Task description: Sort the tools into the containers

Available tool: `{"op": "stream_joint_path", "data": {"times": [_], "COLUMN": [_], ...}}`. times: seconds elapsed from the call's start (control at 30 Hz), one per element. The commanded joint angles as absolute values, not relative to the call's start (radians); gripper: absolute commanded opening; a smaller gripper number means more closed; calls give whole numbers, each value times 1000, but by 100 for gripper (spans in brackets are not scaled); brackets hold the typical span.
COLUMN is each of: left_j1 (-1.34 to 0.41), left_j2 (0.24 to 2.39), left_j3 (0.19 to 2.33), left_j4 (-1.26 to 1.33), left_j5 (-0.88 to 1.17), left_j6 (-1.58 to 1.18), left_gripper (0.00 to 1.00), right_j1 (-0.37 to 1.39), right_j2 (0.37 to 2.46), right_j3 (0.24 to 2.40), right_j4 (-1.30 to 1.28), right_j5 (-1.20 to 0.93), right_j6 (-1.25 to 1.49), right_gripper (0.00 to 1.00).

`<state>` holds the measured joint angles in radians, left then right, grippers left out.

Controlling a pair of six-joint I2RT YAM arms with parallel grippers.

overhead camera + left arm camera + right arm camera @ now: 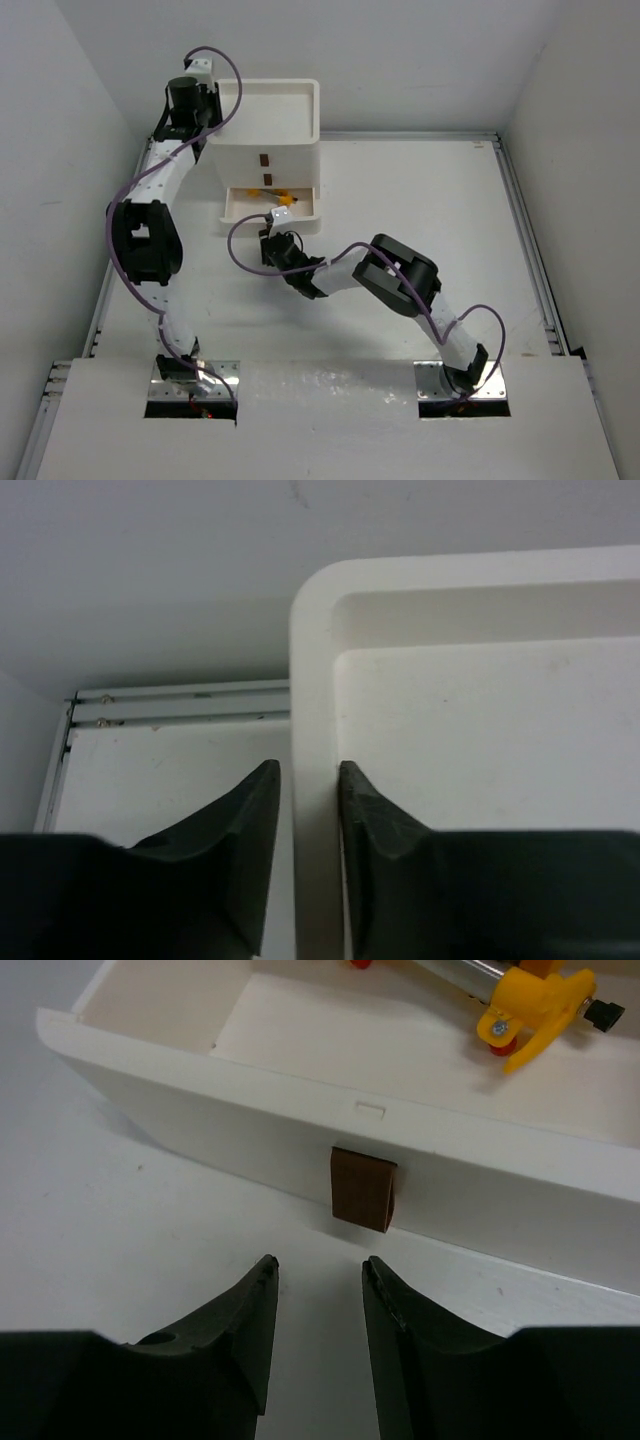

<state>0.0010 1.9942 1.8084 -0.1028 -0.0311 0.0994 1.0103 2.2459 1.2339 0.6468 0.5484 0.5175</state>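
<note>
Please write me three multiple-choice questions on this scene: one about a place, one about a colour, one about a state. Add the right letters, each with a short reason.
1. Where is the left tool?
A. Astride the left rim of the white box
B. Flat on the table
C. Beside the right arm

2. What colour is the handle of the open drawer?
A. Blue
B. Brown
C. Green

3. How is the right tool?
A. Shut on the handle
B. Open, short of the handle
C. Shut, holding nothing

Answers:
1 A: the left wrist view shows one finger on each side of the rim.
2 B: the right wrist view shows a brown tab.
3 B: its fingers are apart, and the handle lies beyond them.
</note>
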Motion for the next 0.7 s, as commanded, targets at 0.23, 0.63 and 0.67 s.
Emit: {"op": "stream_joint_path", "data": {"times": [0.23, 0.63, 0.67], "left_j1": [-3, -3, -3], "left_j2": [2036, 2054, 2052], "left_j3": [1781, 1784, 1783], "left_j4": [-173, -160, -160], "left_j5": [60, 147, 147], "left_j6": [143, 176, 175], "left_gripper": [0, 0, 0], "right_j1": [924, 882, 868], "right_j2": [2370, 2589, 2612], "right_j3": [1345, 1615, 1649], "right_j4": [863, 1135, 1118], "right_j5": [678, 725, 724], "right_j6": [535, 337, 341], "right_gripper": [25, 17, 16]}}
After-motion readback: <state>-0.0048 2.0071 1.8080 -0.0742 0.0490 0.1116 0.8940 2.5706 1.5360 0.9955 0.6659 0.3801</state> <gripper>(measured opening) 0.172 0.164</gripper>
